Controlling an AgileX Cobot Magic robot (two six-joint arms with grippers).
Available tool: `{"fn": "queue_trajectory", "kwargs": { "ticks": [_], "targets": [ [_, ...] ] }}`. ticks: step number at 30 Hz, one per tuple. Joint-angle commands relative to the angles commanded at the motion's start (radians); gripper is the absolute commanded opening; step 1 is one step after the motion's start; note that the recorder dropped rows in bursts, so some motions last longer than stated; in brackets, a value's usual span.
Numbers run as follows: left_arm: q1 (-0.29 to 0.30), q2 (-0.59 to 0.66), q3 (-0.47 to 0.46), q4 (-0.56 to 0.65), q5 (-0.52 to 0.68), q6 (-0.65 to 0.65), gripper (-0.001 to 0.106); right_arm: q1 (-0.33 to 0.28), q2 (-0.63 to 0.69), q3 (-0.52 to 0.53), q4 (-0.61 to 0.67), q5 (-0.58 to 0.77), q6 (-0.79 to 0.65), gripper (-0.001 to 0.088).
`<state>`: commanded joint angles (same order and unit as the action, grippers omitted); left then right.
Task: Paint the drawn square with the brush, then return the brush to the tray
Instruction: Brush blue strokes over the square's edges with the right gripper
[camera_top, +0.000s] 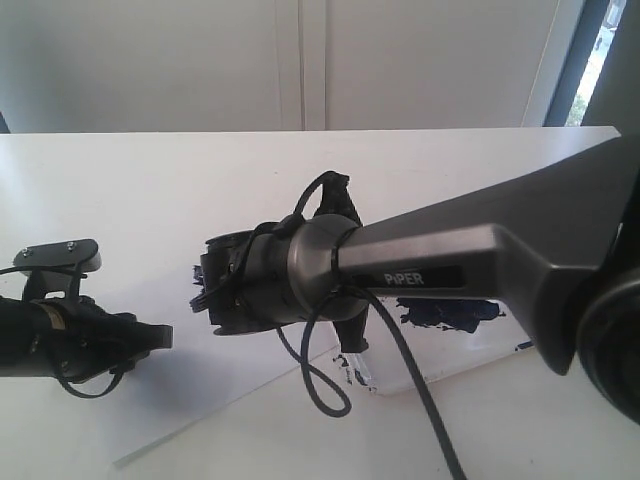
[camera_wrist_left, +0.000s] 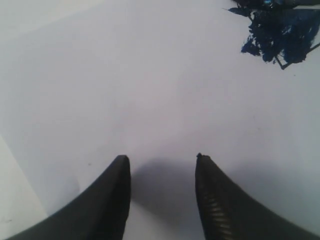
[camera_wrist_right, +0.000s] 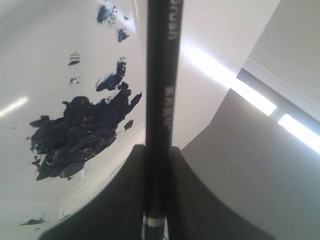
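In the exterior view, the shallow glossy white tray (camera_top: 470, 352) with its dark blue paint puddle (camera_top: 445, 315) lies on the white table (camera_top: 520, 440), partly hidden under the grey right arm (camera_top: 450, 265). Well to the left of the tray, on the flat white paper sheet (camera_top: 130, 200), a part of the drawn square (camera_top: 196, 280) shows as a ragged dark-blue blotch beside the arm's wrist. The black left pincer (camera_top: 155, 335) is farther from the tray, beyond the square; its opening I cannot tell here.

In the left wrist view, the left pincer stands wide and holds nothing, over bare paper. The square is apart from it and mostly covered with blue.

In the right wrist view, the right pincer (camera_wrist_right: 157, 152) is closed narrow on the long thin black brush (camera_wrist_right: 159, 90), which crosses above the tray beside the puddle. The tip is not visible.

I judge the brush light and stiff, with a smooth round handle that may roll between the fingers. A hold on the handle, away from the soft wet hairs, seems the right place.
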<state>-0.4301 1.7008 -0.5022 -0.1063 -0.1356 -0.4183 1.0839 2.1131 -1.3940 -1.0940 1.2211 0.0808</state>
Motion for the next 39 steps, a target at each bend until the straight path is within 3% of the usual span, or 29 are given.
{"fn": "queue_trajectory", "kwargs": {
  "ticks": [9,20,30,39],
  "targets": [
    [0.000,0.000,0.000,0.000,0.009,-0.004,0.048,-0.079,0.000,0.000,0.002,0.000,0.000,0.0000],
    [0.000,0.000,0.000,0.000,0.004,-0.008,0.048,-0.071,-0.006,0.058,0.068,0.000,0.000,0.0000],
    [0.000,0.000,0.000,0.000,0.004,-0.013,0.048,-0.009,-0.010,0.082,0.035,0.000,0.010,0.0000],
    [0.000,0.000,0.000,0.000,0.016,-0.012,0.048,-0.046,-0.008,0.080,-0.036,0.000,0.010,0.0000]
  ]
}}
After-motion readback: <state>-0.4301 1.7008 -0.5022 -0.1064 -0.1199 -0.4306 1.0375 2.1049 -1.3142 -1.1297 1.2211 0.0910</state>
